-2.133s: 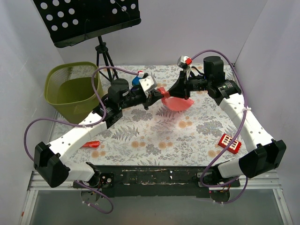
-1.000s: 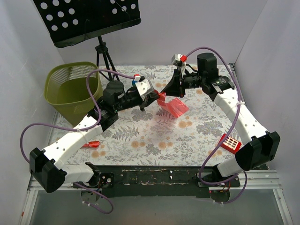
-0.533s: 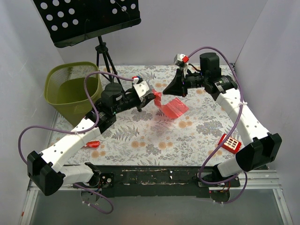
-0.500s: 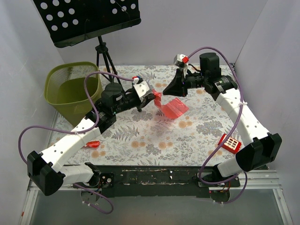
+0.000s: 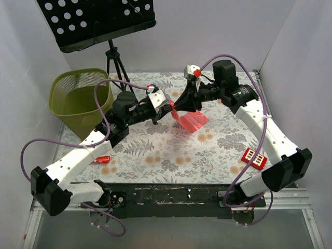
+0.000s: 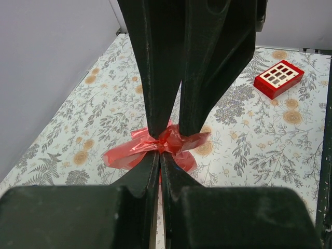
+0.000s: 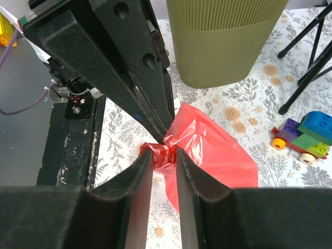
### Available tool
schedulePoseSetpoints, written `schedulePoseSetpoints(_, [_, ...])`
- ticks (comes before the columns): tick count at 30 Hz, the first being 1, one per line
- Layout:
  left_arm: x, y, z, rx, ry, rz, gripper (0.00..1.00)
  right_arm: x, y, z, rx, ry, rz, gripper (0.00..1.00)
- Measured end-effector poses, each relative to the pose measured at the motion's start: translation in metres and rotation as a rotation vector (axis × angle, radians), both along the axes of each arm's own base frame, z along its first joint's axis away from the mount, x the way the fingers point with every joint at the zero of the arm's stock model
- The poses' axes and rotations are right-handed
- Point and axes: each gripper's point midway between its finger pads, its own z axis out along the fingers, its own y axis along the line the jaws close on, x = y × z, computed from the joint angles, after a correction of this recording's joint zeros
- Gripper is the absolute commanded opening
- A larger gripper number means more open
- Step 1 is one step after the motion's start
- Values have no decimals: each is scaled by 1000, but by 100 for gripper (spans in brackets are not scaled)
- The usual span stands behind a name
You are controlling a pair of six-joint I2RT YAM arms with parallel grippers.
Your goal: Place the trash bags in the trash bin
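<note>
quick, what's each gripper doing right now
left gripper: closed, pinching the red trash bag
right gripper: closing on a bunched part of the same bag, right next to the left one's pinch

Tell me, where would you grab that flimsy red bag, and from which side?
Pinch the trash bag at its gathered, twisted top edge, coming in level from either side, as the left gripper and right gripper do now. That bunch gives the thin film some bulk to clamp; the loose sheet below would likely slip.
</note>
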Motion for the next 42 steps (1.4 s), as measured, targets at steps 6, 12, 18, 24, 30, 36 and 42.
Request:
schedulePoseSetpoints(6, [1, 1, 0, 0, -1, 7, 0, 7, -1, -3, -18, -28, -36, 25])
schedulePoseSetpoints(12, [2, 1, 1, -2, -4, 11, 0, 8, -1, -3, -22, -36, -44, 1])
schedulePoseSetpoints(18, [8, 4, 2, -1, -9, 50, 0, 12, -4, -4, -26, -36, -62, 1])
schedulePoseSetpoints(24, [9, 13, 10, -13, -28, 95, 0, 24, -21, -5, -40, -44, -136, 1])
schedulePoseSetpoints(30, [7, 20, 15, -22, -39, 117, 0, 29, -32, -2, -40, -57, -181, 1])
schedulePoseSetpoints(36, [8, 21, 12, -7, -42, 122, 0, 36, -35, -5, -57, -68, -219, 1])
schedulePoseSetpoints(42, [6, 30, 0, 31, -52, 142, 0, 53, -51, -13, -106, -109, -327, 1])
